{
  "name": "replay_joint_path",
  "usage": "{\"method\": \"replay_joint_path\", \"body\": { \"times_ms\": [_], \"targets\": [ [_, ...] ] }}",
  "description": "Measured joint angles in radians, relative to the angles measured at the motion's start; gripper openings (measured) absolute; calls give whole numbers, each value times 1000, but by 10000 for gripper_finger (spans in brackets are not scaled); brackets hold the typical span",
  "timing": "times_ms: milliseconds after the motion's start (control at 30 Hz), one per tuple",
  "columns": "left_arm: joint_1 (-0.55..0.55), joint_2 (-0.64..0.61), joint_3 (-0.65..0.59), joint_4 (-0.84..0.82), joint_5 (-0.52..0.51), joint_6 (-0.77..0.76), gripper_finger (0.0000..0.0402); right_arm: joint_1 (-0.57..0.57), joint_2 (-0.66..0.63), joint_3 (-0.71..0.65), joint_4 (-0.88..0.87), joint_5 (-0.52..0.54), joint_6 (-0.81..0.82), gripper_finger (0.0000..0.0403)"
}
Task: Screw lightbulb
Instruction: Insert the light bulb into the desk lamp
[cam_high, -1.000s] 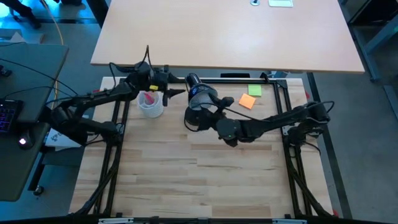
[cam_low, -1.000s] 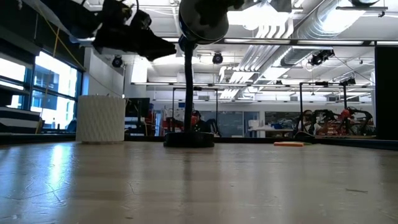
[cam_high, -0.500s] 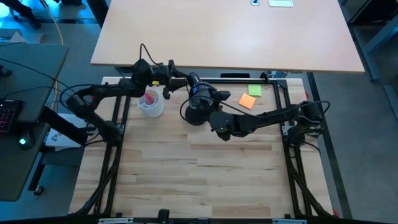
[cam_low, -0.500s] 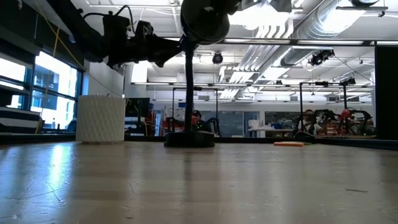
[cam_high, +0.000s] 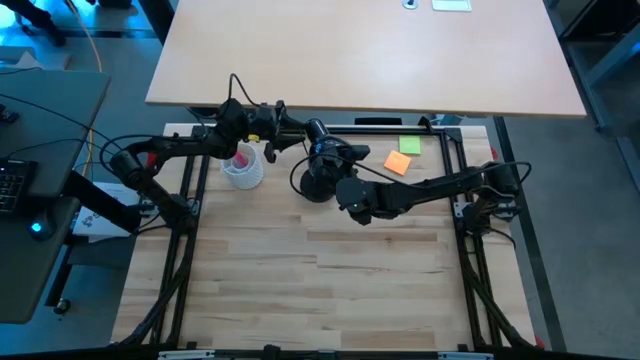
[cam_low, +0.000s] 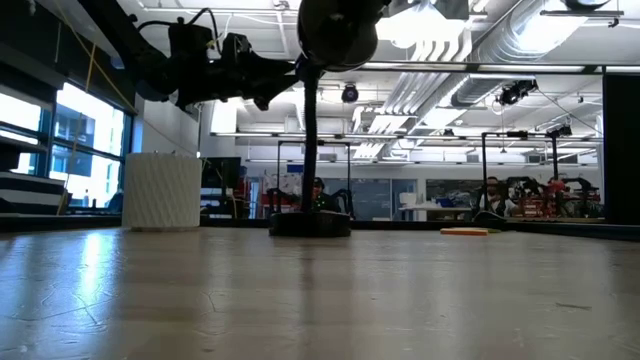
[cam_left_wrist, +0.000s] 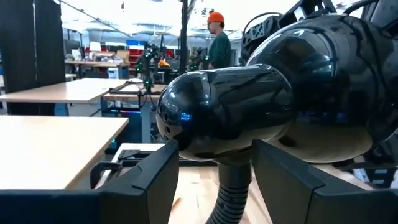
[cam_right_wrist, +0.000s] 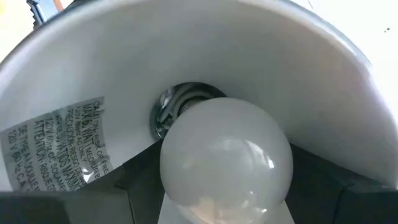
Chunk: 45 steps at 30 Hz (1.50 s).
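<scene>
Open room: the near half of the table (cam_high: 320, 290) is seen bare; everything is crowded toward the far edge.
Cup: a white cup (cam_high: 243, 170) holding pink items is set just beside the lamp's base.
Lightbulb: the lightbulb (cam_right_wrist: 225, 158) is held inside the white-lined lamp shade (cam_right_wrist: 93, 93), long axis along the shade's, base toward the socket.
Right gripper: the right gripper (cam_right_wrist: 224, 199) is closed around the bulb's globe.
Left gripper: the left gripper (cam_left_wrist: 214, 180) is part open by the back end of the lamp's head, holding nothing, contact unclear.

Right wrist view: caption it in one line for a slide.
Right claw holds the frosted lightbulb inside the lamp shade, its base at the socket.
</scene>
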<state>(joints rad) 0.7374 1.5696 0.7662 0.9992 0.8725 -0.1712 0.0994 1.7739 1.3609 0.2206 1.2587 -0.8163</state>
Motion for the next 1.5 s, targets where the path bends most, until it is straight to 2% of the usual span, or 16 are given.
{"method": "replay_joint_path", "body": {
  "times_ms": [133,367,533,733,1000,1167,1267,1500],
  "targets": [
    [-16,0,0,0,-10,-10,192,5,0,0,-5,10,91,258],
    [-79,-1,0,-3,-105,71,192,31,-4,0,-4,78,172,258],
    [-88,-6,0,3,-122,86,192,48,-37,-2,-11,71,300,258],
    [-113,-31,0,-4,-137,98,192,50,-94,-3,-87,2,508,258],
    [-142,-49,-3,-36,-153,128,192,21,-185,1,-437,-158,977,258],
    [-150,-51,-3,-49,-144,152,192,18,-222,2,-559,-228,1203,258],
    [-172,-51,-3,-57,-156,204,191,14,-231,2,-584,-261,1297,258],
    [-200,-54,-3,-93,-238,307,181,6,-235,2,-607,-281,1394,258]
  ]
}}
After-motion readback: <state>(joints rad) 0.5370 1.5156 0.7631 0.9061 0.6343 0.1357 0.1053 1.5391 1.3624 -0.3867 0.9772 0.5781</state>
